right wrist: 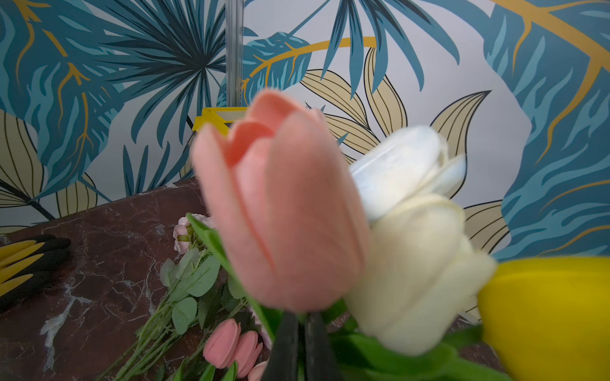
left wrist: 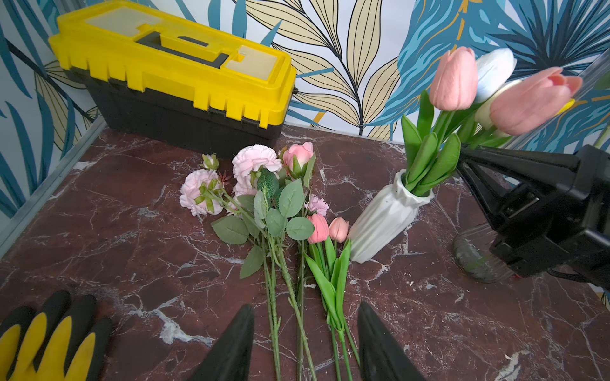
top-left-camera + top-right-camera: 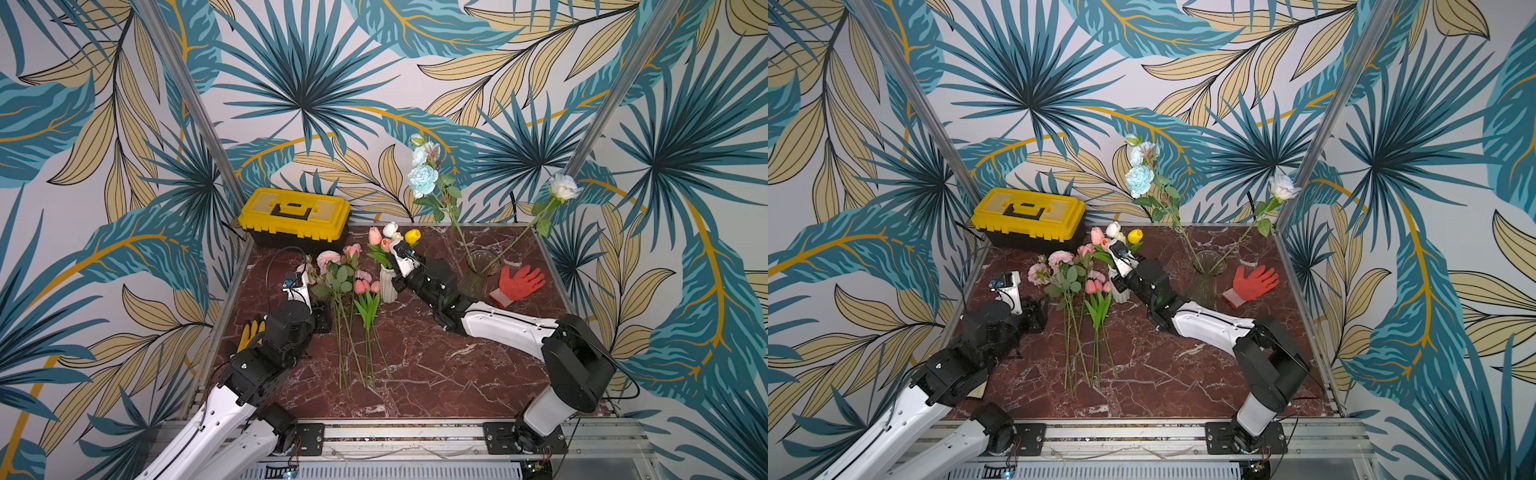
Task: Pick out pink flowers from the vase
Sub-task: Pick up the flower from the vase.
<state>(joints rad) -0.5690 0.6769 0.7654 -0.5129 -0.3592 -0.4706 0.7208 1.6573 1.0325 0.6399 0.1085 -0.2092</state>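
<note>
Right gripper (image 1: pixel 298 321) clenching the stem of a pink tulip (image 1: pixel 284 204) standing in the white vase (image 2: pixel 386 217), other pink flowers (image 2: pixel 254 161) lying just beside the vase, left gripper (image 2: pixel 305 306) hanging released over their stems.

Your right wrist view blurs the pink tulip (image 1: pixel 284 204); the yellow tulip (image 1: pixel 544 313) runs off its edge. Your left wrist view crops the yellow-and-black glove (image 2: pixel 49 343).
</note>
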